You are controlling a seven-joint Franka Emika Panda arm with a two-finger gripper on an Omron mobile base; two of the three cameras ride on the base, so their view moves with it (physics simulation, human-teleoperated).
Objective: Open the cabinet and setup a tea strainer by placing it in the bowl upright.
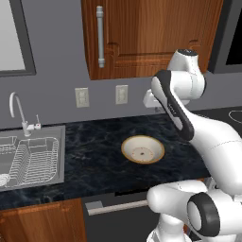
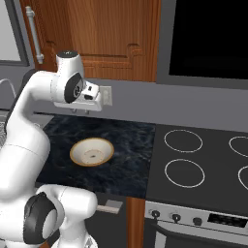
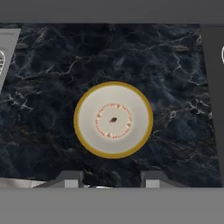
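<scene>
A: Fast pass. What's cut off or hard to read?

B: The cabinet (image 1: 156,35) is cropped at the top in both base views. Door shut, so its inside is hidden. In the left base view the arm covers the gripper; I get just a white block by the wall.

A: Gripper state?

B: Gripper (image 3: 111,178) in the hand view: 2 dark finger tips (image 3: 70,178) stand apart with a gap between them, nothing in it. Partly spread, holding nothing. In the right base view the fingers are tiny nubs under the hand, too small to judge.

A: Bowl?

B: The bowl (image 1: 142,149) sits on the counter (image 1: 90,156), alone, between the sink (image 1: 28,160) and the stove (image 2: 203,160). The hand view looks straight down on it, centred above the finger tips. The gripper hangs well above it, not touching.

A: Materials, shapes.

B: Bowl: round, shallow, cream inside, golden rim, ring of reddish specks and 1 dark speck in the middle. Counter: black marble with pale veins. Cabinet: reddish-brown wood, panelled door, vertical silver bar handle (image 1: 100,37).

A: View differences?

B: Left base view has the steel sink, wire dish rack (image 1: 33,158) in it, curved faucet (image 1: 19,113), 2 wall outlets (image 1: 82,97). Right base view has the stove's white burner rings and a row of knobs (image 2: 177,217) below. Specks read clearly just in the hand view.
</scene>
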